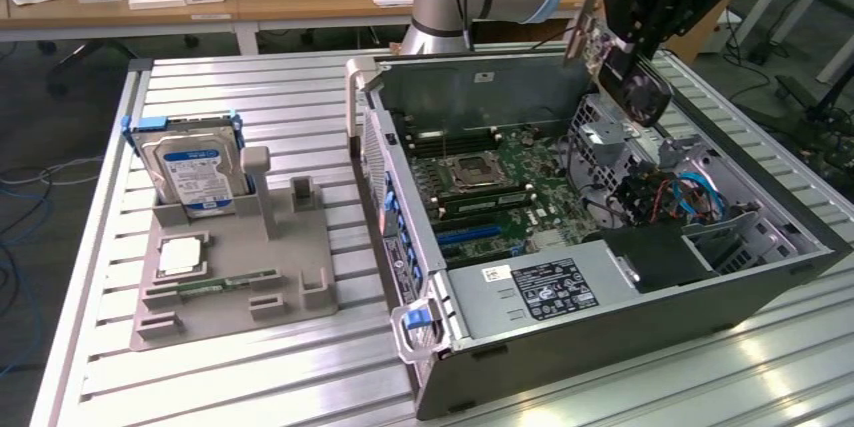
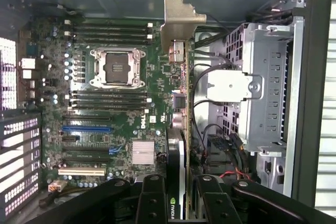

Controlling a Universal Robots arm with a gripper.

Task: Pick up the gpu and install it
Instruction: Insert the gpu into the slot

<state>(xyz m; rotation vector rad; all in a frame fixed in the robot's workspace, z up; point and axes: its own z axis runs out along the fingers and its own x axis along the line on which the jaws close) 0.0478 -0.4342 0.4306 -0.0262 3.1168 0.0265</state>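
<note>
So from where I'm standing the gripper (image 1: 627,42) has the gpu (image 2: 182,108) pinched between its fingers (image 2: 152,200); jaws narrow, clamped on the card's fan end, nothing else in them. The card is up in the air over the open computer case (image 1: 747,277), not touching anything inside as far as I can see. In the exterior view it hangs tilted over the far part of the case, toward the exterior view's right, above the drive cage (image 2: 268,82) side.

From the wrist view you're looking straight along the card's thin edge; its long axis runs away from the gripper out to the metal bracket (image 2: 178,19) at the free end. The motherboard (image 2: 131,103) lies flat below; the expansion slots, including the blue slot (image 2: 86,128), sit off to one side of the card, not under it. Big thing to me: the slots' long direction looks crossways to the card's long axis rather than lined up with it, and in the exterior view they're toward the exterior view's left of where the card hangs.

The hard drive (image 1: 194,172) and memory stick (image 1: 227,287) are parked in the grey holder (image 1: 287,287) on the table (image 1: 267,97), well apart from the case.
</note>
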